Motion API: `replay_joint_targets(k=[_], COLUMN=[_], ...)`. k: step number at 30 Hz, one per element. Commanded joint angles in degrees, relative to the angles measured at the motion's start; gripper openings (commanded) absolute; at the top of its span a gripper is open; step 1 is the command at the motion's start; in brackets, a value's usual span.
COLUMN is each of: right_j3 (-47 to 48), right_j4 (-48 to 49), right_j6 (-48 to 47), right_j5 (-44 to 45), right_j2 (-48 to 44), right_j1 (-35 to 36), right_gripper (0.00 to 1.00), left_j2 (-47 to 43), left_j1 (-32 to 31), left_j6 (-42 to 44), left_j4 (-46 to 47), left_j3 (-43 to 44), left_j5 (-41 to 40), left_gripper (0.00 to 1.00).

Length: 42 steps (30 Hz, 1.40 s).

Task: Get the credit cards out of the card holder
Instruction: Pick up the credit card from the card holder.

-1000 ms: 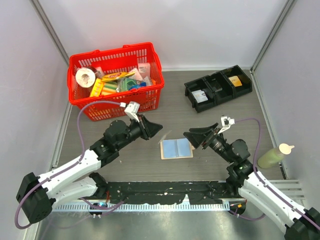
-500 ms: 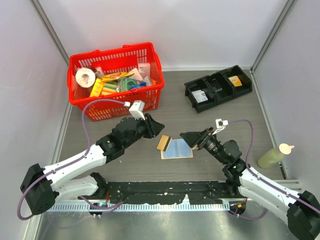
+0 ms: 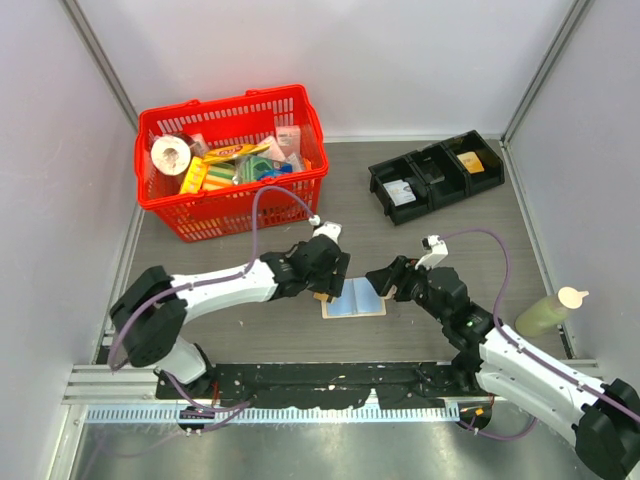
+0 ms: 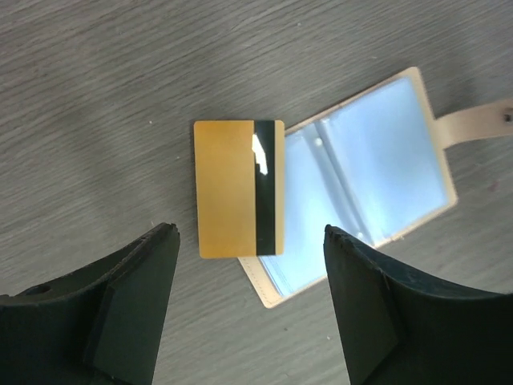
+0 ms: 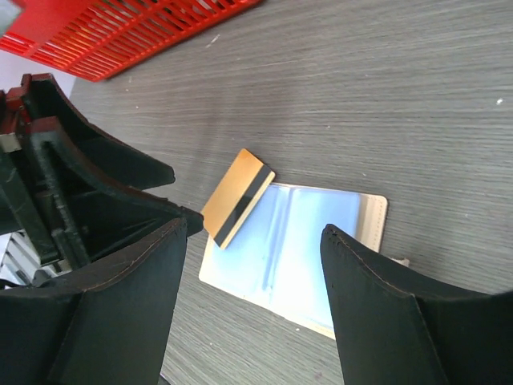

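Yellow-orange black-striped card (image 4: 238,188), newly out atop edge of open tan folding holder (image 4: 377,160); left gripper (image 4: 248,233) lowered over it, right gripper (image 5: 255,228) drawn near, both spread; removal pending.

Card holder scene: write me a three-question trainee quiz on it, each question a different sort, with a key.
1. True or false: the card holder lies shut on the table.
2. Pick one. The orange card is: A) fully tucked into a sleeve; B) lying out, overlapping the holder's edge; C) standing upright on its edge.
3. Fill in: the fingers of the left tool stand ____ on either side of the card.

Key: 1 false, it lies open with its pale blue sleeves showing; 2 B; 3 open.
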Motion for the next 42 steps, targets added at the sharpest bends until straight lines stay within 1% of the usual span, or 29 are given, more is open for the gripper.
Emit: replay_joint_targets(k=[1,9,18,22,26,29,36,39,40,41,42], right_j3=[1.2,0.5,0.4,0.3,0.3,0.2,0.1,0.0,-0.2,-0.3,-0.3], right_j4=[-1.8,-3.8,-4.0,-4.4,-4.6,-4.7,-4.7,-4.6,-4.6,-4.4,-4.4], right_j6=[-1.9,-2.3,-2.5,-2.6,-2.5,-2.5,-2.3,-2.3,-2.3,-2.5,-2.5], right_j5=[3.0,4.4,4.5,4.7,5.1,5.2,5.0,4.8,4.7,4.6,4.5], right_j2=[-1.6,-4.5,-4.9,-5.7,-6.6,-6.8,-7.5,-8.1,-8.2,-8.3,-8.7], right_j1=[0.4,0.2,0.2,0.3,0.3,0.3,0.2,0.2,0.3,0.2,0.2], right_gripper=[0.72,0.72,0.72,0.71,0.71,0.71,0.71,0.71,0.71,0.71,0.71], left_j2=[5.6,13.9,19.0,21.3,22.8,23.4,22.2,21.0,20.7,20.0,19.4], left_j1=[-0.1,0.0,0.0,0.1,0.1,0.1,0.2,0.1,0.1,0.1,0.1], left_j6=[3.3,4.9,5.4,4.3,3.5,3.1,2.7,2.7,2.6,2.7,2.7], left_j4=[-6.0,-11.1,-12.9,-15.7,-18.1,-19.1,-20.3,-20.9,-20.9,-20.9,-20.9], left_j3=[6.7,13.1,16.3,17.3,17.7,17.7,17.9,18.2,18.1,18.0,17.9], left_j5=[-3.2,-1.4,2.0,2.4,2.7,3.3,1.8,0.7,0.3,-0.2,-0.4], left_gripper=[0.77,0.78,0.80,0.78,0.74,0.70,0.61,0.51,0.45,0.43,0.43])
